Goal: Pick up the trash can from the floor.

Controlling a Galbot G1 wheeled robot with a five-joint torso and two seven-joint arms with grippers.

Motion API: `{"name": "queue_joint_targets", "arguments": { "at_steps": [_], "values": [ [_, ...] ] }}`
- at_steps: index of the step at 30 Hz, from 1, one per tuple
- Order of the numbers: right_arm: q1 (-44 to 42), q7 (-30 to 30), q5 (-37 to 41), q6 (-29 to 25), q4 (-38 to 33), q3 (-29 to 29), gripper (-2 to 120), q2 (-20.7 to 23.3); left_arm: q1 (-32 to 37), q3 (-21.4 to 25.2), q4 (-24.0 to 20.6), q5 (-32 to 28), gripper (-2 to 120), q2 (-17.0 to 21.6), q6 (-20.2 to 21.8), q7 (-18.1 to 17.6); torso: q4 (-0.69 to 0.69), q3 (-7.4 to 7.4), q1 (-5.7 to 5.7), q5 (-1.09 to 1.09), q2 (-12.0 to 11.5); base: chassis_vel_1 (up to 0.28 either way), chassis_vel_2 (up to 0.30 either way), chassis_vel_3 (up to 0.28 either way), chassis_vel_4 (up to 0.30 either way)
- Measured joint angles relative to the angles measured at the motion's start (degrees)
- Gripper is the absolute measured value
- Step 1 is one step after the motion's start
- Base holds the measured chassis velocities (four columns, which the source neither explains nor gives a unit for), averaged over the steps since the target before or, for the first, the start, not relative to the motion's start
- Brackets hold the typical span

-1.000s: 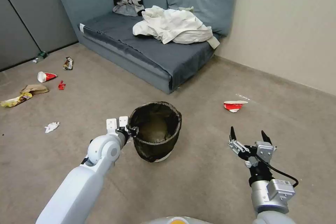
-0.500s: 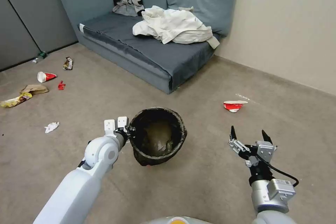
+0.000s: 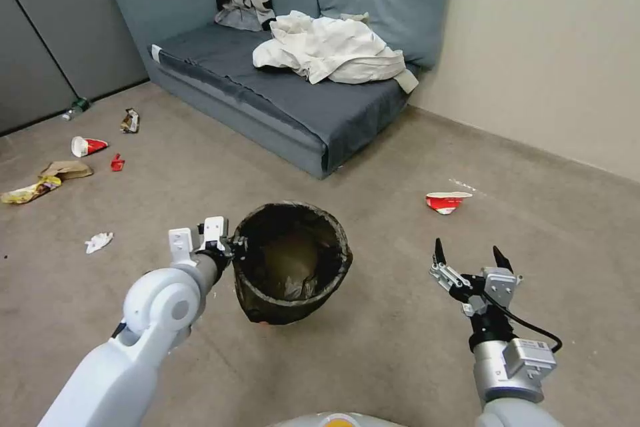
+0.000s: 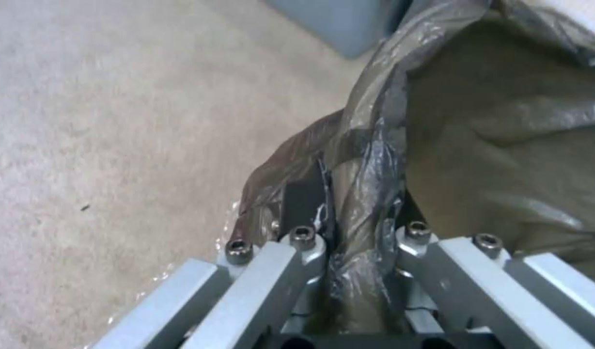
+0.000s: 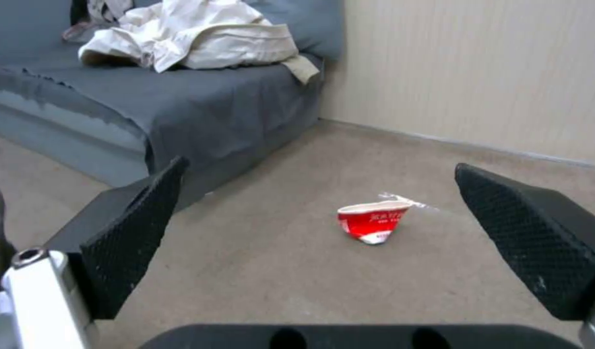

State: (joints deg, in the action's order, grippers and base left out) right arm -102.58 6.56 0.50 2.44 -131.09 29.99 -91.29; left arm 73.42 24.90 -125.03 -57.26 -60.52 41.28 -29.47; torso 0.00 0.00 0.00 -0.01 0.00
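Observation:
The trash can, a small round bin lined with a dark translucent bag, hangs tilted above the floor in the head view. My left gripper is shut on the near-left part of its rim. The left wrist view shows the bag-covered rim pinched between my left gripper fingers. My right gripper hovers open to the right of the can, holding nothing. The right wrist view looks out between its black fingers.
A grey sofa with a pile of clothes stands ahead by the wall. A crushed red-and-white cup lies on the carpet to the right, seen also as the cup. Several scraps of litter lie at the left.
The trash can has risen off the floor and tipped, its white base no longer resting on the carpet. My left arm rose with it. The right gripper shifted slightly.

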Motion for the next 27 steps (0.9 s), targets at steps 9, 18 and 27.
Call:
{"name": "queue_joint_targets", "arguments": {
  "at_steps": [9,18,27],
  "values": [
    [0.2,0.0,0.0,-0.3,0.0,0.0,100,0.0,2.4,1.3,-6.6,-2.3,4,0.4,-1.2,-3.1,0.00,0.00,0.00,0.00,0.0,0.000,0.000,0.000,0.000],
    [0.2,0.0,0.0,-0.4,-0.1,0.1,100,0.0,5.0,1.7,-9.4,-0.6,4,0.2,-2.3,-2.9,0.00,0.00,0.00,0.01,0.0,0.000,0.000,0.000,0.000],
    [0.0,0.0,0.0,-0.6,-0.5,0.1,100,0.0,6.1,1.9,-9.7,2.2,4,0.1,-3.6,-1.2,0.00,0.00,0.00,0.00,0.0,0.000,0.000,0.000,0.000]
  ]
}}
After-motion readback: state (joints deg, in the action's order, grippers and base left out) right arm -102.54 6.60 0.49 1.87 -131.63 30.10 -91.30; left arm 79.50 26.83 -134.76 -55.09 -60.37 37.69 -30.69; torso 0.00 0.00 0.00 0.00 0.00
